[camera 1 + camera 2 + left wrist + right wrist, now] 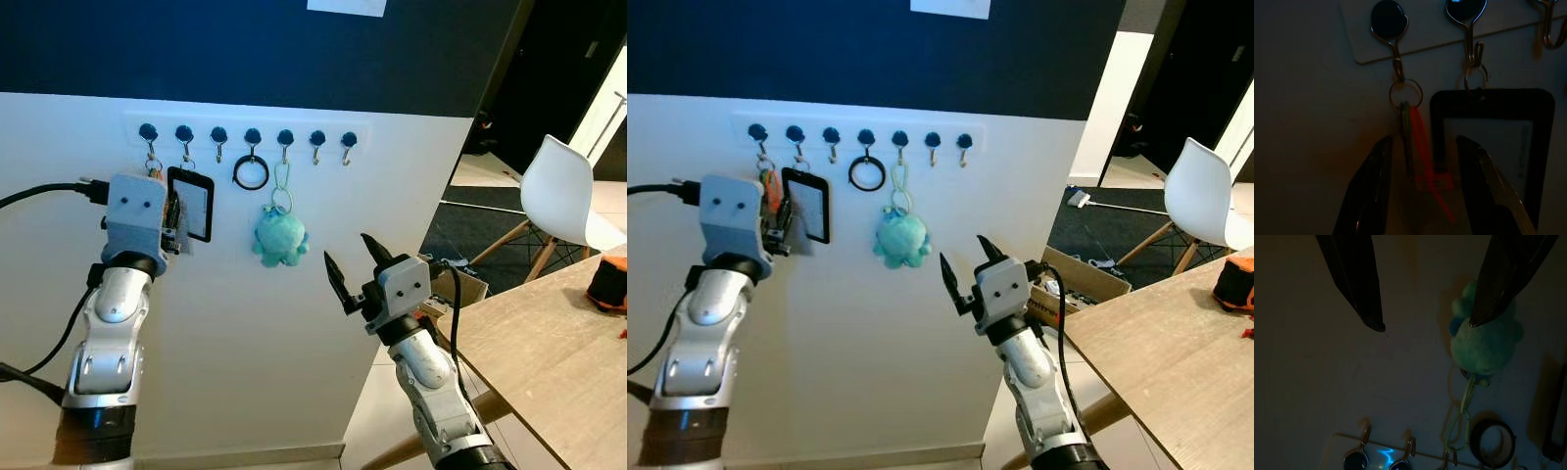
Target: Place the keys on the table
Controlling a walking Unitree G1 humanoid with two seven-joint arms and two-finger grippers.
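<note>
The keys [1406, 142] hang by a metal ring from the leftmost hook of a wall rack [247, 134], with an orange-red strap beside them. My left gripper [1424, 140] is raised to the wall and open. Its two fingers stand either side of the keys and strap, which hang between them; whether they touch is unclear. In the eye views the keys [769, 186] show just above that gripper [174, 220]. My right gripper [347, 248] is open and holds nothing, raised near the wall below and right of the rack. The wooden table [549, 352] stands at the right.
On the other hooks hang a black badge holder [196, 206] right next to the keys, a black ring [251, 172] and a teal plush toy [281, 237]. A white chair [563, 196] and a cardboard box [460, 279] stand beyond the table. An orange-black object [609, 284] lies on the table.
</note>
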